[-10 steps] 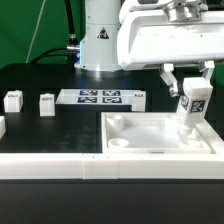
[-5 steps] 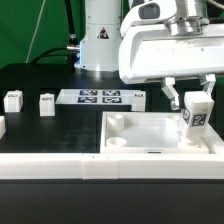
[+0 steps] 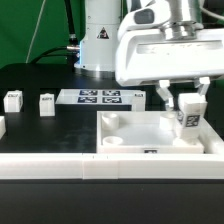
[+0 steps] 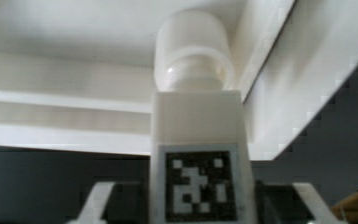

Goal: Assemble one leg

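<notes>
My gripper (image 3: pixel 181 98) is shut on a leg (image 3: pixel 188 114), a small white post with a black-and-white tag on its face. It holds the leg upright over the near right corner of the white square tabletop (image 3: pixel 150 140) at the exterior view's right. In the wrist view the leg (image 4: pixel 197 120) runs between my fingers (image 4: pixel 101 203), its rounded tip at the mouth of a round corner socket. Whether the tip sits in a corner socket is hidden.
Two loose legs (image 3: pixel 13 98) (image 3: pixel 46 103) stand at the exterior view's left, another white part (image 3: pixel 2 127) at the left edge. The marker board (image 3: pixel 103 97) lies behind the tabletop. A white wall (image 3: pixel 60 167) runs along the front. The robot base (image 3: pixel 100 35) stands behind.
The arm has moved toward the exterior view's left and lowered a little with the leg. The tabletop has shifted slightly left. The loose legs have not moved.
</notes>
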`<state>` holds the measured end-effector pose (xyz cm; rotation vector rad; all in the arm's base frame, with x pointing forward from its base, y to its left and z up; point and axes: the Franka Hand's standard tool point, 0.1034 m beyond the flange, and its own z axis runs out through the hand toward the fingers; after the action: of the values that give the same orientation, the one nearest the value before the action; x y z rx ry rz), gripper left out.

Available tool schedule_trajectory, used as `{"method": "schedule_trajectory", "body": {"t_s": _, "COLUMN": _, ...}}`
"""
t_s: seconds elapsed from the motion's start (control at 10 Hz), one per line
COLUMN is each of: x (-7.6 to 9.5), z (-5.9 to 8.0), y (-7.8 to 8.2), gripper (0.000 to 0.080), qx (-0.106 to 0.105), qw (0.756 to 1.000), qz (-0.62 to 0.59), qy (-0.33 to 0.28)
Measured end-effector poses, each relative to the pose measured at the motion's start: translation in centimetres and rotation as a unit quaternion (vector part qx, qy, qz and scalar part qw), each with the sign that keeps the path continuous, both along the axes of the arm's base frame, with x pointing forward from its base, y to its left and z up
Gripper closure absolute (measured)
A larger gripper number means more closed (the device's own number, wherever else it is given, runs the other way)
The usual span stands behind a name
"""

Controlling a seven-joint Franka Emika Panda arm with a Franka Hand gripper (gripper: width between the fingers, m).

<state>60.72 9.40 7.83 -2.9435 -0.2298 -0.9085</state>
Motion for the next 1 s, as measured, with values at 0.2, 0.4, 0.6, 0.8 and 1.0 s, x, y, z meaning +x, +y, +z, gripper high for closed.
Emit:
{"method": "schedule_trajectory", "body": {"t_s": 0.2, "x": -0.09, "z": -0.01, "y": -0.04, "gripper": 0.0511, "qx": 0.001, "qw": 1.000, "qz": 0.000, "qy": 0.000}}
{"method": "schedule_trajectory", "body": {"t_s": 0.4, "x": -0.19, "z": -0.24, "y": -0.04, "gripper": 0.0444, "qx": 0.000, "qw": 1.000, "qz": 0.001, "qy": 0.009}}
{"method": "schedule_trajectory", "body": {"t_s": 0.6, "x": -0.20, "z": -0.27, "y": -0.04, "gripper": 0.0267, "qx": 0.000, "qw": 1.000, "qz": 0.001, "qy": 0.009}}
{"method": "schedule_trajectory", "body": {"t_s": 0.8, "x": -0.22, "z": -0.31, "y": -0.04, "gripper": 0.0171, "qx": 0.000, "qw": 1.000, "qz": 0.001, "qy": 0.009}}
{"method": "schedule_trajectory", "body": {"t_s": 1.0, "x": -0.23, "z": -0.32, "y": -0.04, "gripper": 0.0154, "qx": 0.000, "qw": 1.000, "qz": 0.001, "qy": 0.009}}
